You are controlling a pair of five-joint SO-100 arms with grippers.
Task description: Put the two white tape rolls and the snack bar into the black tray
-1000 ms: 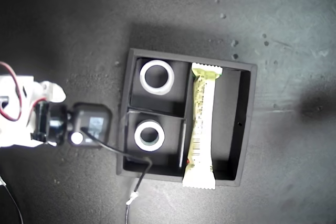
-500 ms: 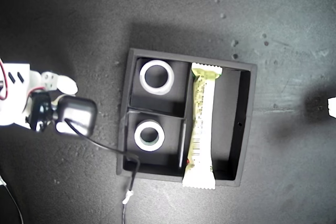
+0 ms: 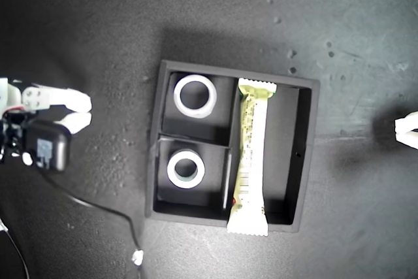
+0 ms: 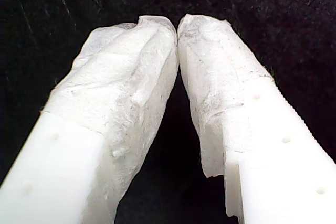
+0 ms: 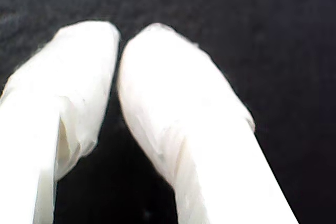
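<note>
Well clear of both claws, the black tray [image 3: 307, 155] holds everything: one white tape roll [image 3: 194, 96] in a small compartment, the second white tape roll [image 3: 186, 168] in the neighbouring one, and the snack bar [image 3: 251, 158] along the long slot, its crimped end poking over the wall. My first gripper [image 4: 177, 23] shows its tips pressed together, clenched on nothing; my second gripper [image 5: 118, 38] looks the same, though blurred. Which arm in the exterior view is which, I cannot tell. Handling-wise, I judge the rolls light and stiff, best pinched across the ring wall; the bar is light, slippery-wrapped and a bit bendy, best taken mid-length. The task looks done.
</note>
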